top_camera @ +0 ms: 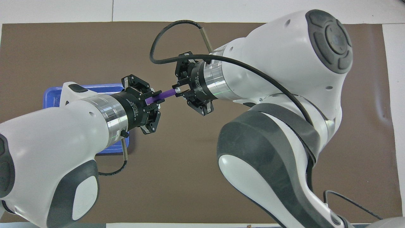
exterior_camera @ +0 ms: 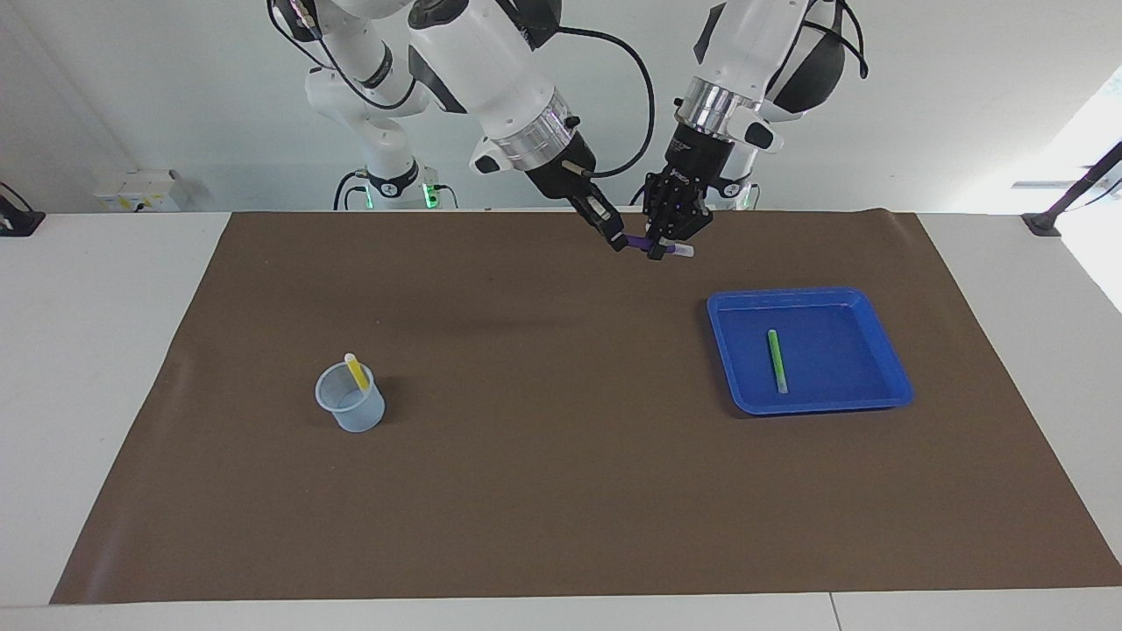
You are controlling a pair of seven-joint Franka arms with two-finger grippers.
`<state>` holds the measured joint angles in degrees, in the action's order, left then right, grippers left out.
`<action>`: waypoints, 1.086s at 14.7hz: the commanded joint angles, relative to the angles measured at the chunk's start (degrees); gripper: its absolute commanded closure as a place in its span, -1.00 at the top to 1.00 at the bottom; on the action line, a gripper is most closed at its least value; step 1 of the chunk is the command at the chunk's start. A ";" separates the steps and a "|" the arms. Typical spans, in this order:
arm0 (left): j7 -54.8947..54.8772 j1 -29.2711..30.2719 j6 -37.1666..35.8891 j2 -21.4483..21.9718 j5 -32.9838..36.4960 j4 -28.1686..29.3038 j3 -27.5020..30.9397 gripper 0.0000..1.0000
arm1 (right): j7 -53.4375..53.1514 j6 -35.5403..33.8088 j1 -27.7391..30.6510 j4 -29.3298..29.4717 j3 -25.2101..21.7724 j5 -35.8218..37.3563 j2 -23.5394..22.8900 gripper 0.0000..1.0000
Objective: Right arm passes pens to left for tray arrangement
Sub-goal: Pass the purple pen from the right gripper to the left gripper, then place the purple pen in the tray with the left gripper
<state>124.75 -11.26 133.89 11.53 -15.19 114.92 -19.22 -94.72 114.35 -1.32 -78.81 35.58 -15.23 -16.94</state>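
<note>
My left gripper [exterior_camera: 659,251] and right gripper [exterior_camera: 621,244] jaws both clenched on purple pen [top_camera: 162,94], top centre facing, green pen [exterior_camera: 775,360] in tray [exterior_camera: 885,350] hidden overhead

Purple pen [exterior_camera: 642,243], green pen [exterior_camera: 775,360], yellow pen [exterior_camera: 356,372], blue tray [exterior_camera: 885,355], brown mat [exterior_camera: 561,456].

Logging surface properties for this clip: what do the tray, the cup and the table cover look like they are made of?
Tray: looks like moulded plastic, bright blue, slightly glossy, with rounded corners and a raised rim. Cup: thin translucent bluish plastic, probably; the yellow pen shows through its wall. Table cover: matte brown sheet, paper or thin vinyl; it lies flat with a faint crease, no shine.
</note>
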 commanded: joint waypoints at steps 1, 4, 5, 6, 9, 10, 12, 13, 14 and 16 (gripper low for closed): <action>-0.21 1.06 -1.35 0.60 1.48 -0.31 0.06 -1.00 | 1.12 0.43 0.70 0.14 0.37 0.73 -0.02 0.54; -1.35 2.20 -1.17 0.52 1.48 -0.31 0.15 -1.00 | 2.08 0.26 0.88 0.14 -0.06 2.40 -0.11 1.00; -3.53 3.17 -1.26 0.52 1.48 -0.22 0.15 -1.00 | 3.74 -0.35 1.05 0.14 -0.50 2.49 -0.02 1.00; -7.55 4.74 -1.52 0.69 1.48 0.21 0.33 -1.00 | 6.19 -1.58 1.32 -0.03 -0.94 3.10 0.15 1.00; -21.53 10.28 -2.93 0.17 0.60 0.92 0.33 -1.00 | 19.35 -6.32 1.49 -3.88 -5.76 4.69 3.04 1.00; -25.31 12.04 -3.02 -0.01 0.51 1.62 0.33 -1.00 | 25.14 -6.95 1.49 -6.77 -7.78 4.69 4.71 1.00; -36.01 16.25 -3.28 0.08 -0.88 4.43 0.42 -1.00 | 36.75 -7.65 1.49 -12.49 -12.00 4.86 7.96 1.00; -41.55 18.27 -3.98 -0.27 -2.20 5.22 0.42 -1.00 | 44.02 -8.09 1.49 -15.56 -14.54 5.47 9.72 1.00; -46.48 20.38 -4.68 -1.23 -2.99 5.49 0.42 -1.00 | 50.19 -8.01 1.49 -17.68 -16.40 6.52 10.69 1.00; -54.14 23.73 -5.56 -2.73 -3.44 5.49 0.42 -1.00 | 58.12 -7.66 1.49 -20.32 -18.69 9.85 11.75 1.00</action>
<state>78.08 9.34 129.86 9.85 -17.40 120.29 -18.34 -44.32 105.69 -0.29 -93.19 18.47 -8.08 -9.20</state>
